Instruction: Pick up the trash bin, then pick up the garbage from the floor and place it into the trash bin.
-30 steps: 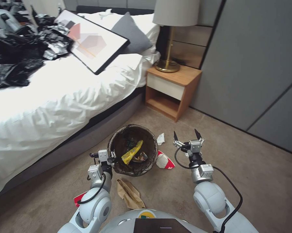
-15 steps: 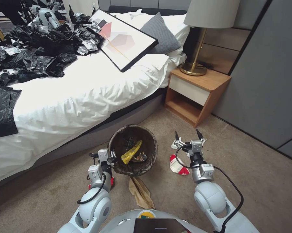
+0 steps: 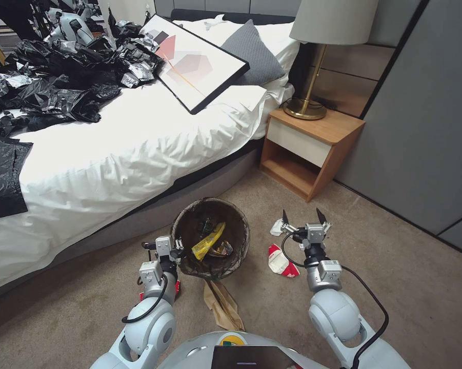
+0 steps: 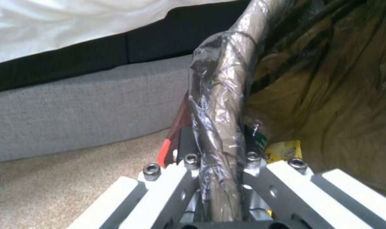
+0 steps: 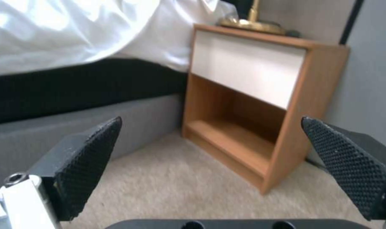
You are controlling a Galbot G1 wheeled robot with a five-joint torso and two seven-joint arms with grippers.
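The trash bin, round with a dark brown liner, hangs just in front of me. My left gripper is shut on its left rim. In the left wrist view, my left gripper pinches the liner-wrapped rim. A yellow wrapper lies inside the bin. On the carpet lie a red-and-white packet, a white paper scrap, a brown paper bag and a red wrapper. My right gripper hovers open above the packet and holds nothing; in its wrist view the right gripper faces the nightstand.
The bed runs along the left, with black plastic sheets and a framed picture on it. A wooden nightstand with a lamp stands ahead, seen close as the nightstand. A grey wall panel closes the right.
The whole head view has shifted, so the camera turned; the floor litter slid relative to the bin, which stays in my left gripper. My right gripper has edged slightly right, still open.
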